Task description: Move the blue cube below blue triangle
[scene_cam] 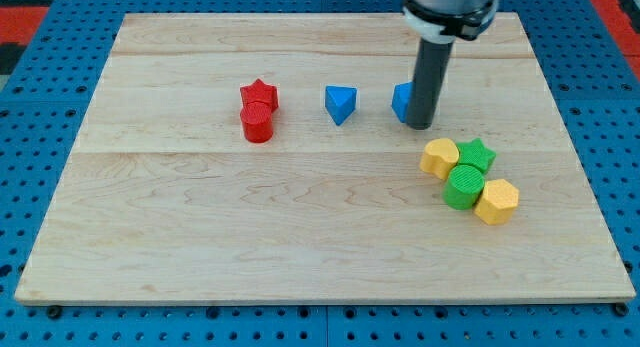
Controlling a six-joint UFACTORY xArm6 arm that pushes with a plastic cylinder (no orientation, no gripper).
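Observation:
The blue triangle (341,103) lies on the wooden board (300,217) a little above its middle. The blue cube (402,103) lies to the triangle's right, apart from it, and my rod hides most of it. My tip (421,125) rests on the board against the cube's right side, well to the right of the triangle. The rod rises from there to the view's top.
A red star (260,94) and a red cylinder (257,124) touch each other left of the triangle. At the right sit a yellow block (439,158), a green star (478,154), a green cylinder (463,186) and a yellow hexagon (496,201), clustered just below my tip.

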